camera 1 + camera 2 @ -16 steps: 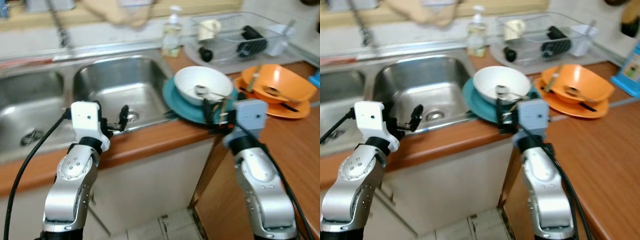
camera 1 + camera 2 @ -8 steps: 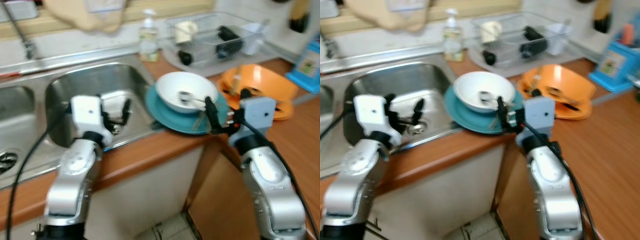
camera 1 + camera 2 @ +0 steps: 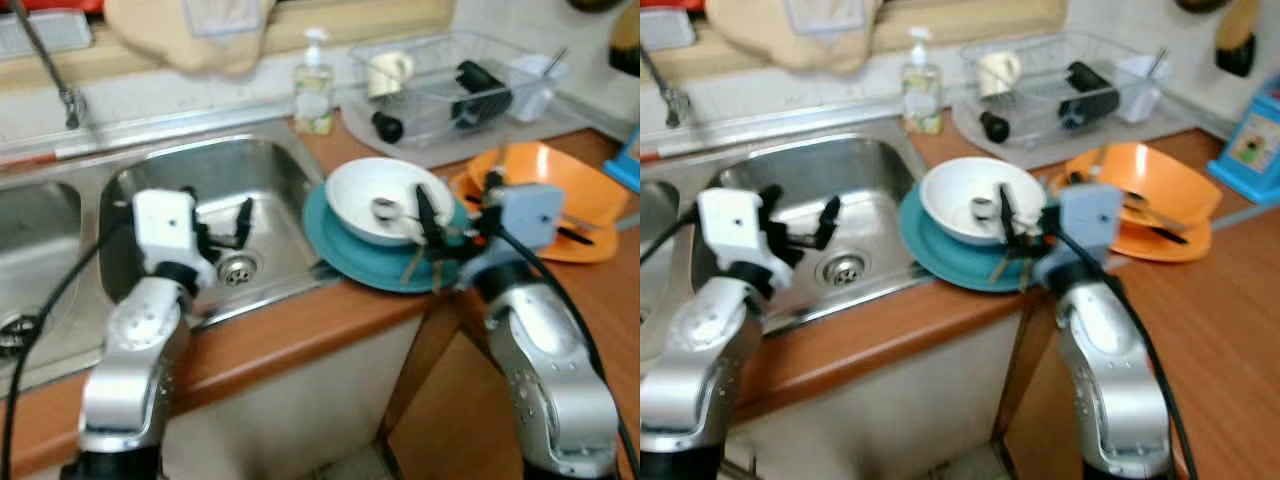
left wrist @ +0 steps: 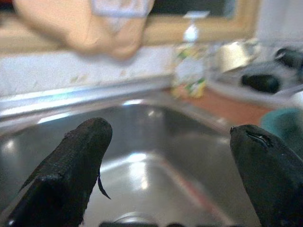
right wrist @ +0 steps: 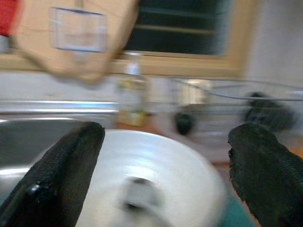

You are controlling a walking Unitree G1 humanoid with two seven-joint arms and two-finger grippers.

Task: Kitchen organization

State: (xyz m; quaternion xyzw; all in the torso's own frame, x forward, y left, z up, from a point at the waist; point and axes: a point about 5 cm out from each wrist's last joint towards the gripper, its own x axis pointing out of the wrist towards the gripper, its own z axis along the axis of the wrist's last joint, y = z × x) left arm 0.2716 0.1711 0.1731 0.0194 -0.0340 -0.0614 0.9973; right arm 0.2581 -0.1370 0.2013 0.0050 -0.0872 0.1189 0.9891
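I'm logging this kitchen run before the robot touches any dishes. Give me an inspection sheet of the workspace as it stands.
Surface: wooden counter around a steel sink; basin holds no dishes.
Job's things: white bowl, with a small metal item inside, on a teal plate; orange bowl on an orange plate, utensils in it.
Clutter: soap bottle; dish rack with a cup and dark items.
Grippers: left gripper open over the basin; right gripper open at the white bowl's near rim, holding nothing.
Cables: black cable along the left arm, another along the right.
Surroundings: tap, beige cloth hanging above, blue item far right.
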